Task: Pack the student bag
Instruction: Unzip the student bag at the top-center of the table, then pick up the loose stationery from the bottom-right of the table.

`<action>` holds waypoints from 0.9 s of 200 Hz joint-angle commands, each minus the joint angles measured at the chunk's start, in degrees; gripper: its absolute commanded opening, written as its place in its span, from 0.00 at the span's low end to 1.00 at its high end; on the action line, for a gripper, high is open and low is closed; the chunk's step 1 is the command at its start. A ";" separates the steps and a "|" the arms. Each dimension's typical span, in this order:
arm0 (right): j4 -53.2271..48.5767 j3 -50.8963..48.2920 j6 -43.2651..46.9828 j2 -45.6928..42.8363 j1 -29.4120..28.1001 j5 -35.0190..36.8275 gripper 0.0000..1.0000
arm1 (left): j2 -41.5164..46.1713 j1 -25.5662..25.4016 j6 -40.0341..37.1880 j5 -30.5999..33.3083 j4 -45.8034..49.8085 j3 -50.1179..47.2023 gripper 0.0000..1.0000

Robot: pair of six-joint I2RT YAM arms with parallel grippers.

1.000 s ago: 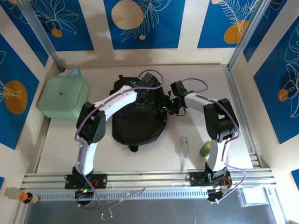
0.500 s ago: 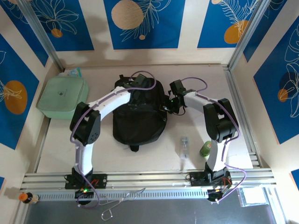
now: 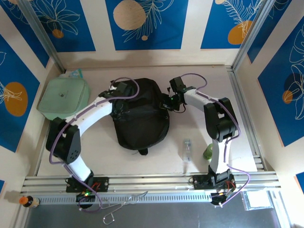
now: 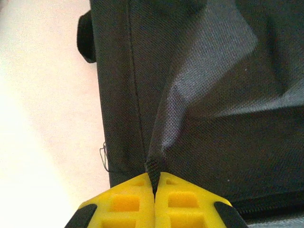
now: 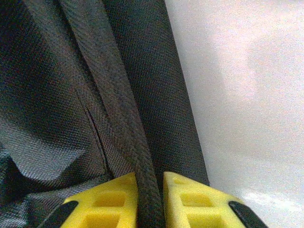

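The black student bag lies flat in the middle of the table. My left gripper sits at the bag's upper left edge, its yellow fingers shut on a pinch of the bag's black fabric, which rises in a fold. My right gripper is at the bag's upper right edge, shut on a thick black woven strap that runs between its yellow fingers.
A pale green lidded container stands at the back left. A clear bottle lies near the front right, beside a small green bottle by the right arm's base. Walls close in on three sides.
My left arm has swung left across the bag, from its top middle to its upper left edge. The bag has spread wider. My right gripper edged slightly back.
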State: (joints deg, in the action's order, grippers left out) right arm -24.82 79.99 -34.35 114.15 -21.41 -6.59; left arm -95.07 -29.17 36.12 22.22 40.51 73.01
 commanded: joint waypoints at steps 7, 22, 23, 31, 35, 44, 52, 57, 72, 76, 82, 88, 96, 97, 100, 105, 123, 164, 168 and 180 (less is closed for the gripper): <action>-1.41 2.50 3.10 -0.73 0.51 1.32 0.29 | 4.93 2.25 1.99 2.74 2.80 -4.85 0.00; -2.43 0.88 3.05 -4.84 0.40 3.29 0.43 | 7.47 2.68 2.01 0.99 1.25 -6.25 0.13; -2.47 0.70 3.05 -5.18 0.40 3.49 0.43 | 7.63 2.74 2.02 0.90 1.11 -6.36 0.14; -3.41 -0.44 2.91 -7.52 0.32 5.05 0.49 | 9.11 3.25 1.90 -0.44 0.23 -6.94 0.19; -4.17 -1.28 2.68 -9.27 0.23 6.26 0.52 | 9.81 3.51 1.71 -1.02 -0.23 -7.13 0.21; -5.93 -3.35 2.17 -12.45 0.10 9.19 0.57 | 11.63 3.97 1.37 -1.93 -1.06 -7.53 0.29; -7.56 -5.53 1.49 -15.23 -0.11 11.95 0.59 | 13.15 4.40 1.11 -2.62 -1.83 -7.87 0.37; -8.71 -6.97 1.10 -16.80 -0.28 13.43 0.60 | 14.03 4.75 0.83 -3.06 -2.27 -8.11 0.43; -12.74 -11.42 -0.56 -21.16 -1.24 18.02 0.63 | 16.58 5.85 0.54 -4.46 -3.74 -9.12 0.58; -13.79 -12.54 -1.16 -22.23 -1.72 19.36 0.64 | 17.13 6.03 0.41 -4.71 -4.25 -9.57 0.61; -15.62 -14.40 -2.21 -23.59 -2.50 21.31 0.65 | 18.14 6.49 0.21 -5.35 -5.12 -10.15 0.65; -17.24 -16.21 -3.23 -25.14 -3.51 22.96 0.66 | 19.09 6.98 0.10 -6.03 -5.91 -10.82 0.69; -19.56 -18.45 -5.12 -26.78 -4.95 25.10 0.68 | 20.21 7.51 0.03 -7.04 -7.29 -11.77 0.74; -19.83 -18.59 -5.25 -27.00 -5.13 25.43 0.68 | 20.33 7.57 0.02 -7.16 -7.51 -11.89 0.74; -20.76 -19.55 -6.16 -27.57 -5.73 26.05 0.69 | 20.70 7.81 -0.06 -7.64 -8.07 -12.30 0.76; -21.99 -20.91 -7.47 -28.53 -6.63 26.89 0.70 | 21.22 8.16 -0.03 -8.28 -8.81 -12.82 0.78; -25.05 -25.76 -12.50 -31.67 -9.86 27.94 0.71 | 22.46 9.47 -0.28 -11.15 -11.61 -14.48 0.83; -27.87 -33.08 -20.90 -34.35 -14.70 26.67 0.72 | 22.15 10.74 -0.89 -14.59 -15.32 -16.50 0.91; -27.79 -33.55 -21.46 -34.20 -14.91 26.01 0.72 | 21.99 10.86 -1.00 -14.79 -15.43 -16.60 0.92; -27.10 -34.84 -22.38 -33.72 -15.72 24.08 0.72 | 21.68 11.03 -1.33 -15.55 -15.54 -16.67 0.93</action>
State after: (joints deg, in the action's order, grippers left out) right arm -50.02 47.46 -50.72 80.99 -35.86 19.44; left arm -73.34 -19.09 35.70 10.02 27.79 56.88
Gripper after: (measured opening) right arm 0.720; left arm 0.917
